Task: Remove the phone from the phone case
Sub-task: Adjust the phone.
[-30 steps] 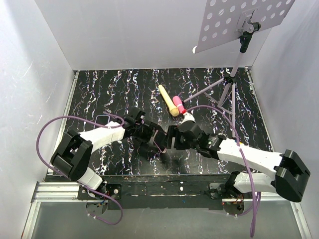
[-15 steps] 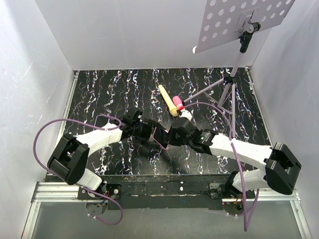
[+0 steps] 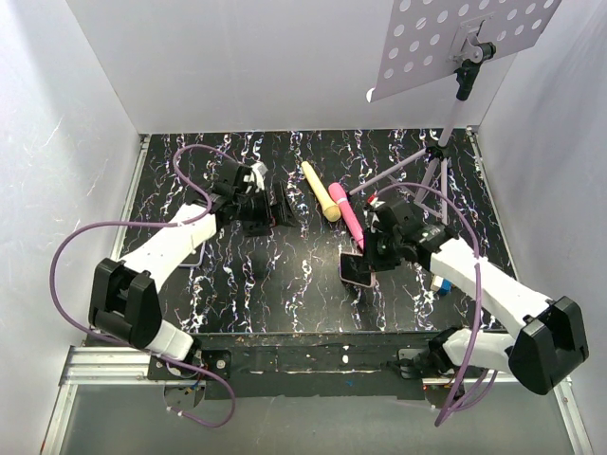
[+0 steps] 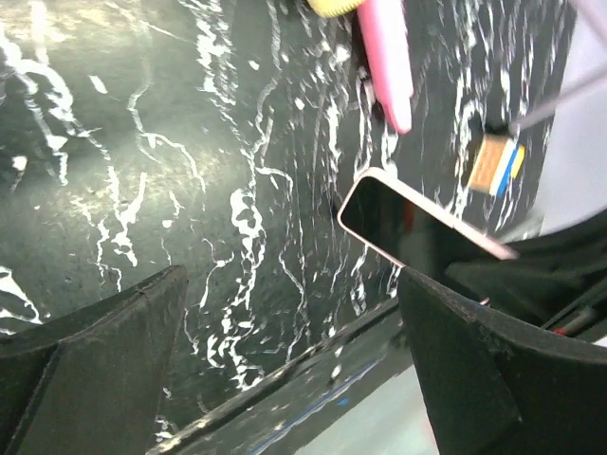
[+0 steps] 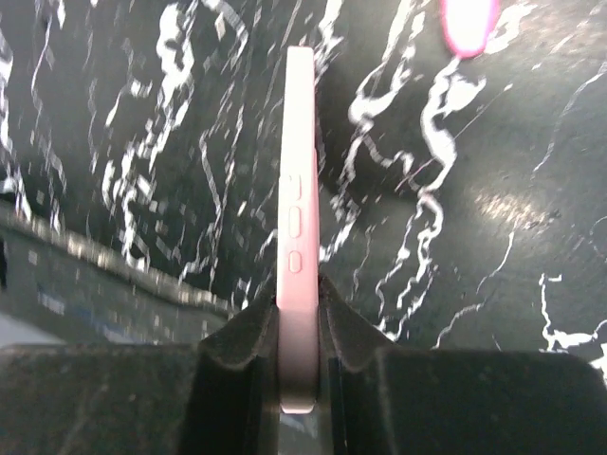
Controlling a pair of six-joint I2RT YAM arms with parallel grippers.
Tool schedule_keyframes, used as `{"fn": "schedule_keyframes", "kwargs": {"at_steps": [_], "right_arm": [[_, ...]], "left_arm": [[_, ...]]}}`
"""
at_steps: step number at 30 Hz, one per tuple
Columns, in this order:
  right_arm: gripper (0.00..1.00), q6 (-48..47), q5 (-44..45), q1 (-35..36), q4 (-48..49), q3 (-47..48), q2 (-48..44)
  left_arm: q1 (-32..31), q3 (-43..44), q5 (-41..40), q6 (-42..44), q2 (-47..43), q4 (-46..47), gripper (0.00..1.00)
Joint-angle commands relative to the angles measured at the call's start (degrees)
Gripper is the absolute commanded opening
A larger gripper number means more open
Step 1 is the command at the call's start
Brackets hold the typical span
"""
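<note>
Black marbled desk (image 3: 228,284): your right gripper (image 5: 299,294) is clamped on the phone case (image 5: 298,218), right of centre toward the near edge. The phone (image 4: 394,220) sits inside it, dark screen showing. Your left gripper (image 4: 289,284) hangs wide apart and empty, nearer the far-left corner. Pink marker (image 3: 349,218) lies just beyond the case.

I see the black table (image 3: 237,284), streaked white, carrying a yellow stick (image 3: 320,191) and a pink stick (image 3: 346,218) just beside each other toward the back. A small yellow-and-blue block (image 3: 442,283) lies on the right, and a tripod stand (image 3: 434,156) sits at the far right. I can't tell whether the phone case (image 3: 358,270) touches the surface.
</note>
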Motion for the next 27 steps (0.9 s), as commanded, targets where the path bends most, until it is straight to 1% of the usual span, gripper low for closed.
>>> {"fn": "schedule_keyframes", "kwargs": {"at_steps": [1, 2, 3, 5, 8, 11, 13, 15, 16, 18, 21, 23, 25, 27], "right_arm": [[0.01, -16.59, -15.85, -1.44, -15.98, 12.37, 1.55], [0.01, -17.56, -17.78, -1.53, -16.96, 14.14, 1.73], [0.01, -18.18, -20.75, -1.53, -17.15, 15.03, 1.38], [0.01, -19.67, -27.87, -1.53, -15.93, 15.65, 0.50], [0.01, -20.12, -35.27, -1.53, -14.33, 15.21, -0.38], [0.01, -22.75, -40.54, -1.53, -17.15, 16.35, 0.06], [0.01, -22.32, -45.89, -1.53, -15.06, 15.22, -1.08], [0.01, -22.23, -51.17, -1.53, -13.81, 14.77, -2.22], [0.01, -22.14, -52.41, -1.53, -13.55, 14.86, -2.57], [0.01, -21.88, -52.08, -1.62, -12.85, 14.86, -3.54], [0.01, -21.26, -52.51, -1.53, -11.44, 14.68, -4.51], [0.01, -21.17, -51.12, -1.44, -11.35, 15.21, -4.95], [0.01, -21.52, -49.01, -1.53, -12.75, 16.00, -5.39], [0.01, -21.96, -48.30, -1.53, -13.02, 16.53, -5.91]], "left_arm": [[-0.65, -5.76, 17.68, 19.03, -4.91, 5.33, 0.91], [-1.26, -7.44, 23.04, 18.77, -5.79, 9.11, 0.91], [-1.96, -9.02, 26.31, 18.07, -6.41, 11.85, 0.91], [-4.94, -10.35, 28.80, 18.85, -7.64, 14.85, 0.91], [-8.55, -10.36, 31.17, 22.71, -9.31, 15.21, 0.90], [-8.91, -11.14, 34.86, 26.05, -11.07, 15.39, 0.90], [-9.00, -11.59, 36.97, 28.42, -11.51, 14.95, 0.90], [-9.00, -10.80, 37.86, 30.97, -10.99, 12.50, 0.89], [-9.00, -10.62, 38.56, 30.89, -10.46, 12.31, 0.88], [-9.43, -10.18, 43.46, 30.20, -8.71, 12.40, 0.87], [-12.07, -9.48, 47.17, 29.40, -6.51, 12.58, 0.86], [-13.04, -9.56, 49.80, 29.31, -6.33, 12.84, 0.84], [-13.30, -9.83, 50.60, 29.05, -7.37, 13.37, 0.80], [-13.30, -10.35, 49.64, 29.14, -8.69, 13.72, 0.74]]}}
